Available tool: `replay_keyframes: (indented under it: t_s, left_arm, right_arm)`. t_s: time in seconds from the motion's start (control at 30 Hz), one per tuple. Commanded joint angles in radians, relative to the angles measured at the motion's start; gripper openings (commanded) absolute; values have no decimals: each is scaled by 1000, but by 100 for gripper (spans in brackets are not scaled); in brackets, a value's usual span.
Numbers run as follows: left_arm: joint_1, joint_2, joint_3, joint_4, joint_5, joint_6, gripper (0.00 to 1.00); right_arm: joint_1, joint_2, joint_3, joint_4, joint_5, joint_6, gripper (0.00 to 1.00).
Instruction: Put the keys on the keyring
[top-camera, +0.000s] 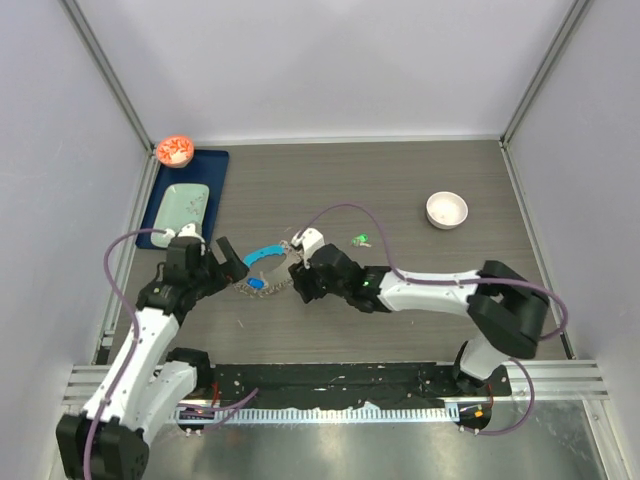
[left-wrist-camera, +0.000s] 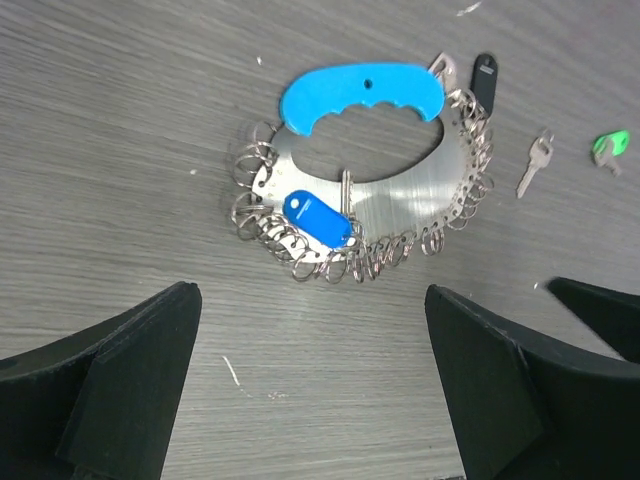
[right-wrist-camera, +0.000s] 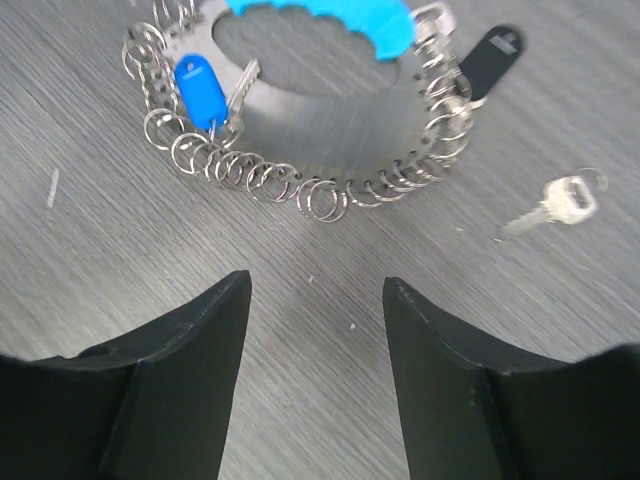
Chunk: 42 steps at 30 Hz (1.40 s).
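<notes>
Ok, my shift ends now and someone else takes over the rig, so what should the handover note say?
The left hand is open and empty, facing the keyring.
The right hand is open and empty, just short of the keyring's small rings.
The keyring lies flat on the table between the two hands. The silver key and the green-headed key lie loose beside it, the silver one nearer, neither touching it.
Done: neither key picked up.
Left: pick up each key and thread it onto the keyring.
</notes>
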Motion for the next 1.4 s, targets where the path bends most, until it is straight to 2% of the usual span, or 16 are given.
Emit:
replay_keyframes:
  t_s: [0.0,0.13,0.23,0.33,0.63,0.77,0.97,1.37]
  left_arm:
    - [-70,137,86,75,37,-32,98]
    - [-238,253,175,72,-193,-37,97]
    - [-323,353,214,61,-247,-72,95]
    - [-384,438,240,76,-308,-107,90]
    - [-518,686,378,1,-443,-127,52]
    - [-539,749,412,-8,-451,-132,42]
    - [-544,824,448,-8,-416,-122,34]
    - [-549,912,458,-39,-350,-104,27]
  right_arm:
    - [-26,-163,-88,112,141,6,64]
    - [-122,-268,-194,187,212,109,72]
    - [-199,-332,-278,249,225,187,72]
    - [-222,-378,-341,295,274,215,73]
    - [-227,-368,-376,353,292,243,73]
    - [-227,-366,-380,359,292,239,73]
    - [-227,-372,-387,368,297,236,73]
    - [-227,-371,-390,375,295,233,72]
